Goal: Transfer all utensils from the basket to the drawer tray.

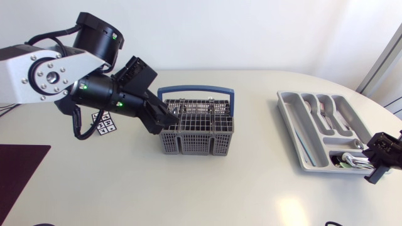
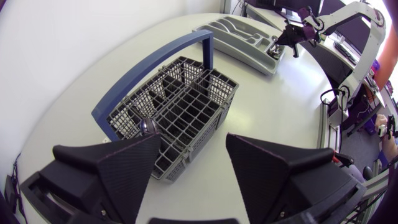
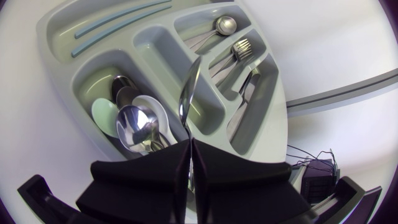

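Had the left pincer [image 2: 194, 147] hanging with its fingers spread wide apart over one end of the grey basket [image 1: 195, 144], gripping nothing. Found one finger [image 2: 124, 165] above the basket's end compartments and the other [image 2: 280, 169] out past the wall, over the bare surface [image 1: 207, 188]. Spotted a shiny utensil tip [image 2: 148, 126] standing in a compartment just beside the inner finger, with the blue handle [image 2: 149, 62] arching ahead of the pincer. Had the right pincer [image 3: 189, 165] pressed together on a thin metal utensil [image 3: 189, 93] that rose from between the fingers, seen edge-on and too narrow to tell its kind. Hung that pincer over one end of the drawer tray [image 3: 62, 37], well apart from the basket. Showed a heap of spoons [image 3: 134, 124] in the compartment right under the fingers, a pale green one [image 3: 102, 116] among them. Made out, farther ahead of the pincer, a lone spoon [image 3: 224, 25] and a fork [image 3: 241, 47] lying in separate long compartments.
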Tool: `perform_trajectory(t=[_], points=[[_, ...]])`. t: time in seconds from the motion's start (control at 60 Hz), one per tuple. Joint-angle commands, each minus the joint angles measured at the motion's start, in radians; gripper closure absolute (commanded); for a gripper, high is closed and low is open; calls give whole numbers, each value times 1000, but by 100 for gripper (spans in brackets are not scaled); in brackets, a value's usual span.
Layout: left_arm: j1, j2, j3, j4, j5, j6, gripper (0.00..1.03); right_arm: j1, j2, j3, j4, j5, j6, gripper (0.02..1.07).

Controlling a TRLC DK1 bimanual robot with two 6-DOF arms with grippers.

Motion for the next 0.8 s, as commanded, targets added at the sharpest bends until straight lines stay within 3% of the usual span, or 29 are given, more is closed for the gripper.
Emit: perform_trajectory(t=[0.0, 0.083, 0.183, 0.217, 0.317, 0.483, 0.633, 0.75, 0.783], points=[[3, -20, -26, -12, -6, 26, 30, -16, 25, -8, 34, 7, -41, 79], [1, -24, -34, -12, -9, 27, 29, -22, 8, -16, 35, 8, -44, 57], [3, -35, -38, -13, -12, 29, 29, -25, -37, -33, 29, 11, -44, 21], [6, -41, -41, -15, -12, 31, 29, -27, -60, -39, 26, 13, -44, 16], [9, -52, -46, -22, -12, 35, 29, -30, -135, -42, -9, 10, -41, 15], [35, -86, -69, -25, -16, 55, 29, 22, -360, -16, -247, -10, 72, 13], [53, -101, -103, -21, -23, 72, 26, 237, -511, 30, -472, 11, 293, 13], [70, -112, -134, -8, -23, 78, 23, 456, -534, 59, -540, 79, 502, 13], [83, -115, -150, 7, -23, 80, 21, 577, -537, 75, -558, 123, 612, 13]])
